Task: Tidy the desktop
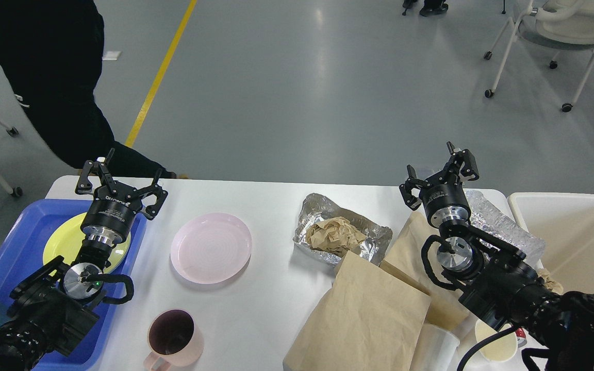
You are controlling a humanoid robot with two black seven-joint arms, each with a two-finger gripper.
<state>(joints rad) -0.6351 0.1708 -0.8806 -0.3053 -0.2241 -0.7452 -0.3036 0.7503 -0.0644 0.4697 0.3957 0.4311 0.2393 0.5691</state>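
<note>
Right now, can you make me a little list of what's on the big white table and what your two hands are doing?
surface: large white rectangular desktop
left side: blue plastic tray holding a round yellow plate
middle: round pink plate; pink mug nearer me
right side: crumpled foil wrapper; flat brown paper bags
far right: off-white rectangular bin
left tool: open, empty, above the tray
right tool: open, empty

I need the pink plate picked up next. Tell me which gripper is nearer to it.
Left. The left gripper hangs open just left of the pink plate, above the blue tray. The right gripper is far to its right, beyond the foil wrapper.
</note>
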